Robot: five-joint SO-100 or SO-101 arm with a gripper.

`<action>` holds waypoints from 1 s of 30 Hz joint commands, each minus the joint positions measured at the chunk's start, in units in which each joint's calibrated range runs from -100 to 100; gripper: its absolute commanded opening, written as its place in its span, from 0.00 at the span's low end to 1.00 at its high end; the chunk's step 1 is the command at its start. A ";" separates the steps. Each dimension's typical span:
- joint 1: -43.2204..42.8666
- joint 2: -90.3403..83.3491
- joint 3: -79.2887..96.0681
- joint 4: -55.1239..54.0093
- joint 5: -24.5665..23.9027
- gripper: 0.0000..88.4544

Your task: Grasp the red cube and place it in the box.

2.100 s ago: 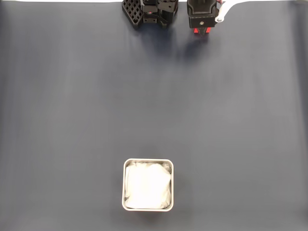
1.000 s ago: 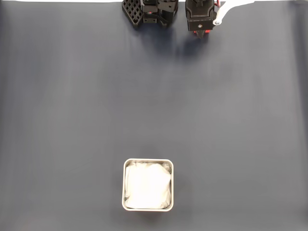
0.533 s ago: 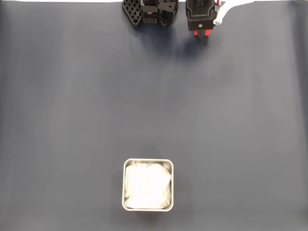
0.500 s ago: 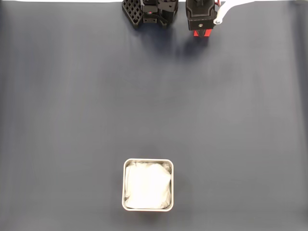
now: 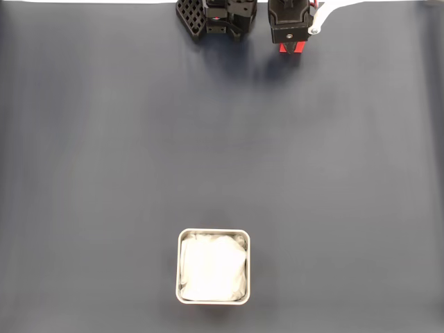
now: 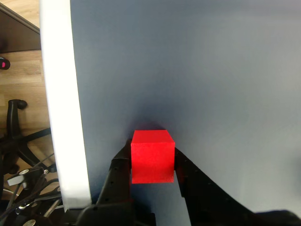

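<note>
No legible text, labels, brand marks, numbers or signs found in either view. Checked and found unmarked: plain faces of the red cube (image 6: 152,155), pale rim and white lining of the box (image 5: 213,233), dark table mat (image 5: 222,152), black gripper (image 6: 153,175) housing.

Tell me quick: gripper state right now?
Gripper: closed on the red cube, one finger against each side of it, in the wrist view.
</note>
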 commanded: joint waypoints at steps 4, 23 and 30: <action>0.05 -0.07 -1.58 -0.53 -0.20 0.09; 2.11 7.21 -18.00 4.38 -1.95 0.07; 4.74 9.38 -23.48 6.02 -1.86 0.06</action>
